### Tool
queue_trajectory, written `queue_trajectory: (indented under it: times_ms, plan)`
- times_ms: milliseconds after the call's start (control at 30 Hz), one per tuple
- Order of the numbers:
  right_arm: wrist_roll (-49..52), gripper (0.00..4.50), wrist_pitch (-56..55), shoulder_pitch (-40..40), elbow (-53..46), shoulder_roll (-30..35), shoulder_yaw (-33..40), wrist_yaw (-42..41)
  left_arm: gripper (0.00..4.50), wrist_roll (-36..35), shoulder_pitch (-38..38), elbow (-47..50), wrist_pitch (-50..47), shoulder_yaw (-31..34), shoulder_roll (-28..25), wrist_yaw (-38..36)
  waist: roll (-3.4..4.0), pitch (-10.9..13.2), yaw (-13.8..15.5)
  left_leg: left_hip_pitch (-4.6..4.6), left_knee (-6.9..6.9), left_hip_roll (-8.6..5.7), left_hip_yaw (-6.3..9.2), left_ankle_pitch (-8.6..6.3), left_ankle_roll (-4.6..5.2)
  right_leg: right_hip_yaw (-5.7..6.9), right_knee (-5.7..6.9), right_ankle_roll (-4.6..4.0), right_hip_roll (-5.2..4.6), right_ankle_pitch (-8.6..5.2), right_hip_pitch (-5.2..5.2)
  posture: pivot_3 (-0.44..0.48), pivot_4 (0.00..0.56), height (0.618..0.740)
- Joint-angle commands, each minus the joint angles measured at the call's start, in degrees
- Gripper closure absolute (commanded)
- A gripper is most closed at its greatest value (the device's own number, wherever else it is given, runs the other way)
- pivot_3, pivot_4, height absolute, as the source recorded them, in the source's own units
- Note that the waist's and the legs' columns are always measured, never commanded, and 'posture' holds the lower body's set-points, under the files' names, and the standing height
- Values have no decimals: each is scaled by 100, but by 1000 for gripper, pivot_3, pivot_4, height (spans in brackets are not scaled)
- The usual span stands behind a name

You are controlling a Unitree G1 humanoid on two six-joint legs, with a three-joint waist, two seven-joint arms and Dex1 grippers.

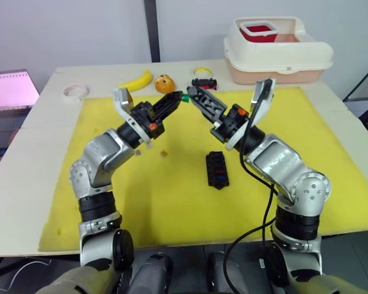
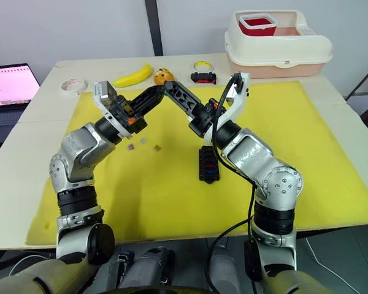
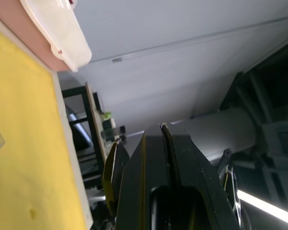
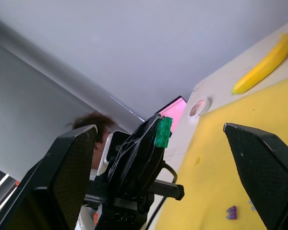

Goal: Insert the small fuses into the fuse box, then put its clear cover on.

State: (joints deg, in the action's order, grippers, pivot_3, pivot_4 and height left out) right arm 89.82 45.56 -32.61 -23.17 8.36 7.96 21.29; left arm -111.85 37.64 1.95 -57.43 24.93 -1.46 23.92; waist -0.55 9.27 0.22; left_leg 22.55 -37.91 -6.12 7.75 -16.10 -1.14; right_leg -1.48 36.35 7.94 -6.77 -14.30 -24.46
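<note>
Green fuse (image 4: 163,132) pinched in your left gripper (image 1: 180,98), raised over the yellow mat (image 1: 172,202).
It looks tiny, light, stiff and slick; your right gripper (image 4: 158,143) gapes wide around it, so grip its flat sides. Fuse box (image 1: 217,169) lies below.

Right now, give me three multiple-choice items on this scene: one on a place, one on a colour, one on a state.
1. Where does the fuse box lie?
A. on the yellow mat
B. inside the cream bin
C. on the laptop

2. What colour is the fuse at the left pincer's tips?
A. red
B. green
C. white

3. How does the right pincer stand?
A. shut on the banana
B. shut on the fuse box
C. open, with the left pincer between its fingers

Answers: 1 A, the black block rests on the yellow mat. 2 B, the right wrist view shows a green piece. 3 C, its fingers stand wide apart.
</note>
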Motion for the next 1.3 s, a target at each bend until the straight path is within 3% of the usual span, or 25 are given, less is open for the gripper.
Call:
queue_trajectory:
  times_ms: [33,133,233,333,800,900,1000,1300]
  plan:
    - [180,0,-228,-105,-56,-118,-109,84,4480,-115,-33,268,168,-110,74,-21,0,0,-2,0,0,0,0,0,0,0,0,0,0,0,0,0,150,740]
    - [124,0,-298,-148,-27,-109,-190,52,4480,-115,-64,288,263,-218,94,-15,0,0,4,0,0,0,-1,0,0,0,0,0,0,0,1,0,150,740]
    - [108,891,-352,-168,-18,-87,-246,24,4500,-115,-60,245,327,-256,67,-37,0,0,0,0,0,-1,0,0,0,0,-1,0,1,0,1,0,150,740]
    - [51,2344,-353,-198,-3,-35,-301,-13,4500,-115,-23,190,355,-274,42,-54,0,0,-3,0,0,0,-1,0,1,0,-1,0,1,0,1,0,150,740]
    - [-78,2344,-377,-171,-97,38,-362,-85,4500,-115,-46,176,361,-419,47,-127,0,0,2,0,0,0,0,0,1,0,-2,0,2,0,1,0,150,740]
    - [-71,3201,-420,-176,-105,12,-346,-70,4500,-115,-48,146,368,-457,7,-143,0,0,0,0,0,0,0,0,1,0,-2,0,2,0,1,0,150,740]
    - [-79,4470,-442,-174,-126,26,-356,-94,4500,-115,-47,85,368,-457,-55,-179,0,0,1,0,0,0,0,0,1,0,-3,0,2,0,1,0,150,740]
    - [-109,4470,-454,-176,-153,69,-378,-123,4500,-115,-66,27,335,-500,-147,-254,0,0,2,0,1,0,0,0,1,0,-4,0,2,0,1,0,150,740]
